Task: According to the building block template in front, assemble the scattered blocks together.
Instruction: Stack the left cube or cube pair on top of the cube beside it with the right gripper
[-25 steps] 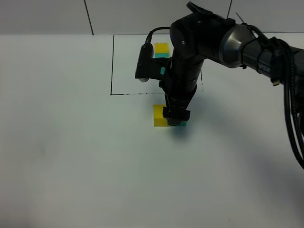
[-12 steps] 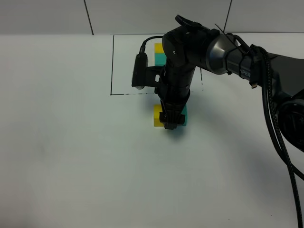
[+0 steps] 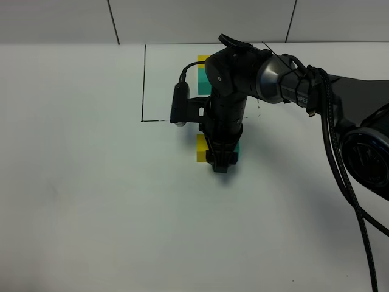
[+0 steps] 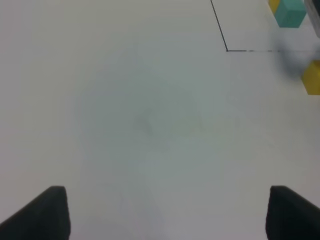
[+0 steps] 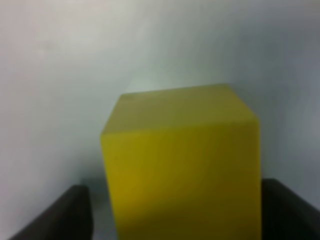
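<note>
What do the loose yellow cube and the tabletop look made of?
Yellow cube: probably plastic, foam or painted wood; matte, evenly coloured faces, no grain or glare, though the close view is blurred. Tabletop: smooth white laminate or paper-like sheet, matte; it shows soft shadows, no reflections, and a thin black line drawn on it.

Two yellow cubes [image 3: 201,152], two teal cubes [image 3: 202,86], one black-line rectangle [image 3: 144,85], on one table [image 3: 91,194].

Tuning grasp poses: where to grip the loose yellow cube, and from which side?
Best bet for the yellow cube: from above, pinch its near and far faces in the high view. It sits flat; the teal cube crowds its right face.
</note>
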Robot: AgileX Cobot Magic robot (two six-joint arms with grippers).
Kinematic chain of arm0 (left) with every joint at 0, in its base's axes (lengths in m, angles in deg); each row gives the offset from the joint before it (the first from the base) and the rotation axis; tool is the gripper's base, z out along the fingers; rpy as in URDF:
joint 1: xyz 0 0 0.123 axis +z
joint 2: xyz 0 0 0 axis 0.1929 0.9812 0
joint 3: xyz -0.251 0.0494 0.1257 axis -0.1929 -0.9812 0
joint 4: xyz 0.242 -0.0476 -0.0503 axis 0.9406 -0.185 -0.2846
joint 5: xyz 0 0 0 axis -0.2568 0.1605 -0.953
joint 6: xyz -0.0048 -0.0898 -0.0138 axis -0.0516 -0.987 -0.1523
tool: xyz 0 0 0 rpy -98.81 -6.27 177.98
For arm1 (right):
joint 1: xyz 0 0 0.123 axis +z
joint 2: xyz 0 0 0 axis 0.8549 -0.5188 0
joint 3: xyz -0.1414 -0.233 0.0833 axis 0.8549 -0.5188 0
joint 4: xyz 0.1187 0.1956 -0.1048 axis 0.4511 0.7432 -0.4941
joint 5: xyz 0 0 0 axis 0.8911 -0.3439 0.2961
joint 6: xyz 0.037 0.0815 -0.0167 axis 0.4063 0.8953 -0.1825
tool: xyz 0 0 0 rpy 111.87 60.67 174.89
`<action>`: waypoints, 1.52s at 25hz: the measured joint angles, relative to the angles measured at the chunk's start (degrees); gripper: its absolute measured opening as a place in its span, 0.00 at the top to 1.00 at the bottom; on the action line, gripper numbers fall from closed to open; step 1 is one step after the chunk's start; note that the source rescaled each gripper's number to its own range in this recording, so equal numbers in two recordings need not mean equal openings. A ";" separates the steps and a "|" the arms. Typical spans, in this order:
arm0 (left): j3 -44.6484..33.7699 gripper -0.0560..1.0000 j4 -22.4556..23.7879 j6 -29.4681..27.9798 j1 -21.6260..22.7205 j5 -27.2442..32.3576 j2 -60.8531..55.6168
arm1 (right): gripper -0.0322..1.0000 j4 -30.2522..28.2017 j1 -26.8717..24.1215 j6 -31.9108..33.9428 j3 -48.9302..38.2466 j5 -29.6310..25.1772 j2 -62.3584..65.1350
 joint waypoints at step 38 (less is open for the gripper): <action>0.00 0.32 0.00 0.00 0.00 0.00 0.00 | 0.95 3.20 0.58 81.21 -1.35 -0.30 3.93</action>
